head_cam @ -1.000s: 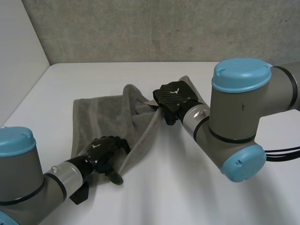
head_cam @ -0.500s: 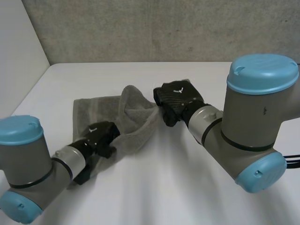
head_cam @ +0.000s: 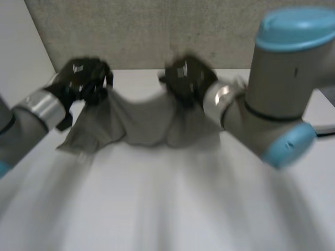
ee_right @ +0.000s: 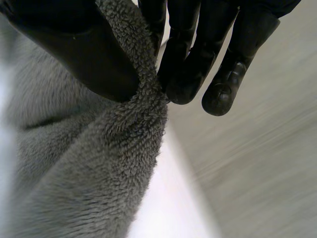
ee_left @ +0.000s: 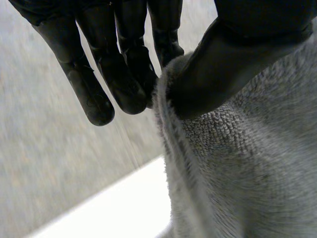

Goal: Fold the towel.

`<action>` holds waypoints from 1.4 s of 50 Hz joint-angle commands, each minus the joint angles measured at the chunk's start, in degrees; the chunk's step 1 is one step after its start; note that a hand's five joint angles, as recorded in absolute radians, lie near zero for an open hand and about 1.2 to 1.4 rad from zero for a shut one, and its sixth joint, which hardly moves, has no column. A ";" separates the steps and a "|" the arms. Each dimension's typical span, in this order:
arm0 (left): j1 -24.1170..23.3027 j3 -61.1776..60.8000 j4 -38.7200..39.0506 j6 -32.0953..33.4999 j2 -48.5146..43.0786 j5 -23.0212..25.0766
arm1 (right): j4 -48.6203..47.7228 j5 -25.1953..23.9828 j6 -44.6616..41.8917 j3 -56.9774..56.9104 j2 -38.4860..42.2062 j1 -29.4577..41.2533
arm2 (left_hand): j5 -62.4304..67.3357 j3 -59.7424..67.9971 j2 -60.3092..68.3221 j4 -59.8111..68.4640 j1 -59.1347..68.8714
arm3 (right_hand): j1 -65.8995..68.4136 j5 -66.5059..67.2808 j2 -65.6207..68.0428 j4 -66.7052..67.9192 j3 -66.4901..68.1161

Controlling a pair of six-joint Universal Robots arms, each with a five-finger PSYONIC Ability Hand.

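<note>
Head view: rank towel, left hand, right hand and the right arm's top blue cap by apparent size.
1. towel
2. top blue cap, likely enlarged by nearness to the camera
3. left hand and right hand: alike, unranked

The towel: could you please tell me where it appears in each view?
Head view: towel hangs between left hand and right hand.
Left wrist view: pinched between the left hand's thumb and fingers.
Right wrist view: pinched between the right hand's thumb and fingers.
Shared landmark: the grey wall.
</note>
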 commanded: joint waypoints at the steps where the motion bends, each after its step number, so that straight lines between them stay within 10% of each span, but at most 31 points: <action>1: -4.49 20.19 3.80 -0.30 -4.37 -5.92 | -21.64 6.42 5.77 -13.94 -0.60 0.58 | 4.24 3.26 3.90 2.46 5.87 | 4.16 4.14 6.57 3.24 3.69; 9: -3.44 19.31 19.45 -4.96 5.91 -11.02 | -29.20 6.69 13.68 -4.97 -9.66 -0.56 | 4.24 3.26 3.90 2.46 5.87 | 4.16 4.14 6.57 3.24 3.69; 21: 1.66 -8.07 12.59 -1.90 4.95 13.39 | -6.97 -1.83 4.55 23.37 -10.36 -4.95 | 4.24 3.26 3.90 2.46 5.87 | 4.16 4.14 6.57 3.24 3.69; 30: 2.01 -23.57 8.56 13.65 1.08 17.72 | -8.45 -1.84 1.99 39.14 -12.38 -4.25 | 4.24 3.26 3.90 2.46 5.87 | 4.16 4.14 6.57 3.24 3.69; 37: 4.37 -24.46 3.11 21.75 -1.03 17.37 | -8.45 -1.84 2.43 40.20 -11.77 -4.08 | 4.24 3.26 3.90 2.46 5.87 | 2.03 2.01 4.45 1.11 1.56; 44: 6.58 -24.29 1.87 22.29 -1.21 16.85 | -8.54 -2.98 1.81 39.42 -9.57 -4.87 | 4.24 3.26 3.90 2.46 5.87 | -65.84 -65.86 -63.43 -66.76 -66.31; 70: 6.58 -25.87 1.52 21.94 -1.03 14.82 | -2.65 -10.28 -18.23 13.13 6.25 -3.99 | 4.24 3.26 3.90 2.46 5.87 | -63.91 -63.93 -61.49 -64.83 -64.38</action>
